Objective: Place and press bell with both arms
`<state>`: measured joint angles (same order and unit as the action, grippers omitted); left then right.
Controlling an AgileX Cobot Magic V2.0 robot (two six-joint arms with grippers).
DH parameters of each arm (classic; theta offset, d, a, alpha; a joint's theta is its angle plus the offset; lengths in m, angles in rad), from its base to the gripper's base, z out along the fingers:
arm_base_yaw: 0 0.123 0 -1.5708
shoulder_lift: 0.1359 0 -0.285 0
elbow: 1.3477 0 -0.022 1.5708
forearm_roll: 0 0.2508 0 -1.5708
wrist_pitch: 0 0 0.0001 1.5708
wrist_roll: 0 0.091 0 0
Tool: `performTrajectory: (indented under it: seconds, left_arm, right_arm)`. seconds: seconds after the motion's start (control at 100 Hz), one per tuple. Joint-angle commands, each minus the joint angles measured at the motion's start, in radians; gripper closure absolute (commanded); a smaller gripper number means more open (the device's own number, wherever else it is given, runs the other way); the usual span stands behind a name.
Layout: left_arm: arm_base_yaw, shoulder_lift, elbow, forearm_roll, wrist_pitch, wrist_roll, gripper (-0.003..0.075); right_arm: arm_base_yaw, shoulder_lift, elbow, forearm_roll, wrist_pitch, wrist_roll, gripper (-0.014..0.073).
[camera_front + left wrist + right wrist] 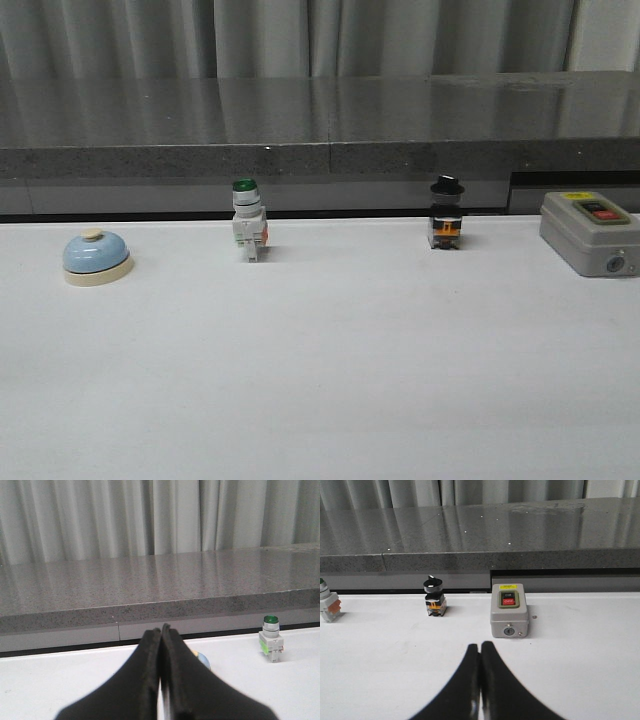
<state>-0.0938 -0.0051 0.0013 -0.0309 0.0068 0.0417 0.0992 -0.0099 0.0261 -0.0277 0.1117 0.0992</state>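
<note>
Small call bell (96, 257), light-blue dome on a cream round base with a cream button on top, upright on the white bench (330, 380), well to the left of the green-capped push-button (248, 233). Untouched and free of any grip; likely parked at that end within the left arm's reach for pickup. Beyond the push-button to its right, a black-knobbed selector switch (446, 213), then a grey switch box (590, 232) farthest from it. Left pincer (161, 632) pressed closed on nothing, well back from the bell, hiding most of it. Right pincer (480, 649) likewise closed and empty, facing the switch box, far from the push-button. Judged: task not yet begun.
</note>
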Motion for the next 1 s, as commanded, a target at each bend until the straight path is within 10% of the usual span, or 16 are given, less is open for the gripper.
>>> performTrajectory:
  seconds: [0.0, 0.99]
  left_arm:
    - [0.001, -0.029, 0.041, -0.001, -0.073, -0.009, 0.0741]
    - [0.001, 0.208, -0.238, -0.196, 0.104, -0.009, 0.0741]
  right_arm:
    - [-0.002, -0.019, -0.014, -0.009, -0.079, -0.003, 0.0654]
    - [-0.002, -0.019, -0.014, -0.009, -0.079, -0.003, 0.0654]
